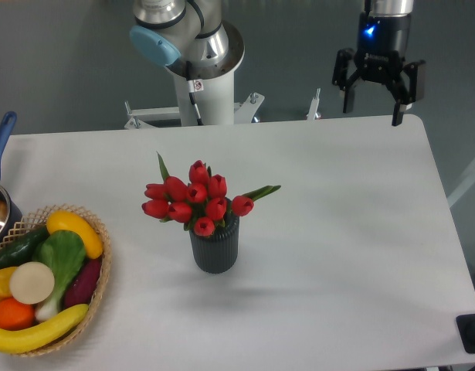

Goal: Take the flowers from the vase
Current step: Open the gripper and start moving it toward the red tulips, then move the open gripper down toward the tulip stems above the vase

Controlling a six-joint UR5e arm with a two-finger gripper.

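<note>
So the thing everything hinges on here: the flowers (192, 199) sit a bit left of the middle of the frame, while the end effector (374, 97) hangs way up in the upper right, over the far edge of the tabletop (337, 232). That puts the bunch well down and to the left of it, with a big stretch of bare tabletop between them. Nothing's touching.

The tulips are standing in the vase (215, 244), stems going straight down into its mouth, so the long axis of the bunch is pretty much vertical. The red heads and a couple of green leaves spread out wider than the vase itself, one leaf poking off to the right.

The end effector is pointing down, fingers spread apart and holding nothing. The arm's base column is at the top middle of the frame, behind the tabletop.

My guess is it needs a long diagonal move toward the frame's centre, then a drop onto the bunch from above, closing around the stems just above the vase rim rather than squashing the heads.
</note>
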